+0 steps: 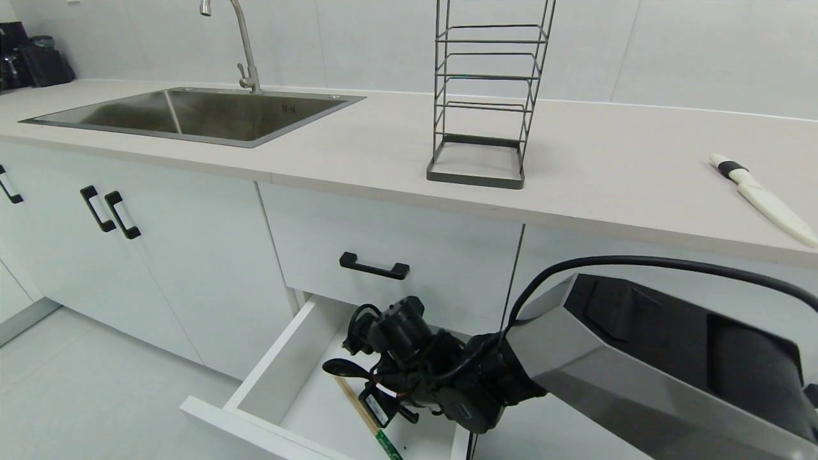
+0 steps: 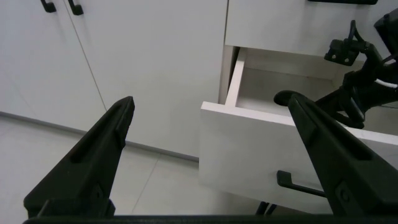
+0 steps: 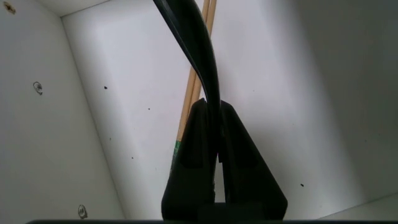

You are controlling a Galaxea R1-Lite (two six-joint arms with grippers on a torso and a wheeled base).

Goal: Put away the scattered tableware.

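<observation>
As the black spoon (image 3: pixel 194 56) is pinched only by its handle near the bowl, with the bowl hanging free, I judge this hold to be the weak place. The right gripper (image 3: pixel 216 112) has its claw closed narrowly on the handle, down inside the open drawer (image 1: pixel 275 364). The spoon is just above a pair of wooden chopsticks (image 3: pixel 188 106) lying on the bottom; whether they touch, I cannot tell.

If I release from too high, the spoon may bounce, or land across the chopsticks and push them. If I lift the wrist out carelessly, the fingers may catch the drawer's side wall.

The left gripper (image 2: pixel 211 102) stands with its claw wide, holding nothing, near the drawer's front panel. A move inward could knock that panel.

On the counter (image 1: pixel 607 160) a white knife (image 1: pixel 763 198) lies well apart from the wire rack (image 1: pixel 479 102). Its blade will ask for a careful grip.
</observation>
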